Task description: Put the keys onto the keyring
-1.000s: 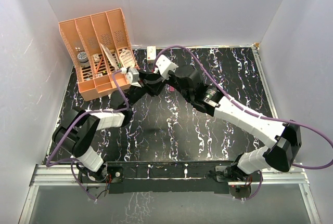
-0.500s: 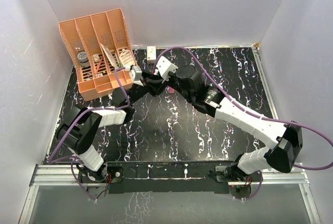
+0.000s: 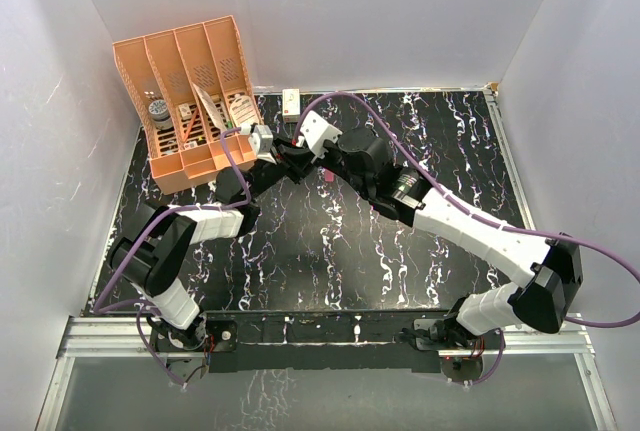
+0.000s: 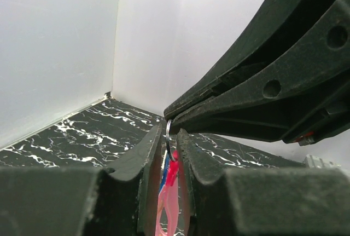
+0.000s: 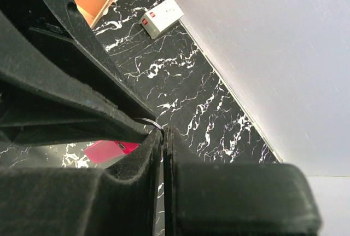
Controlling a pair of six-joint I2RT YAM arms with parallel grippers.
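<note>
In the left wrist view my left gripper (image 4: 170, 137) is closing on the red-pink keyring (image 4: 170, 195), which stands upright between its fingers. A blue key (image 4: 163, 171) shows as a sliver beside the loop. A thin metal ring (image 4: 168, 137) sticks out above the loop. My right gripper (image 5: 163, 132) comes in from above, its jaws pressed together on that metal ring (image 5: 149, 121). In the top view both grippers meet tip to tip (image 3: 293, 155) near the back left. The pale silvery key cannot be made out.
An orange compartment organizer (image 3: 190, 101) stands at the back left, close to the left wrist. A small white box (image 3: 291, 102) lies by the back wall and also shows in the right wrist view (image 5: 161, 17). A small pink piece (image 3: 327, 175) lies under the right arm.
Both grippers have stayed joined and barely moved. The small pink piece is still in view beside the right arm.
</note>
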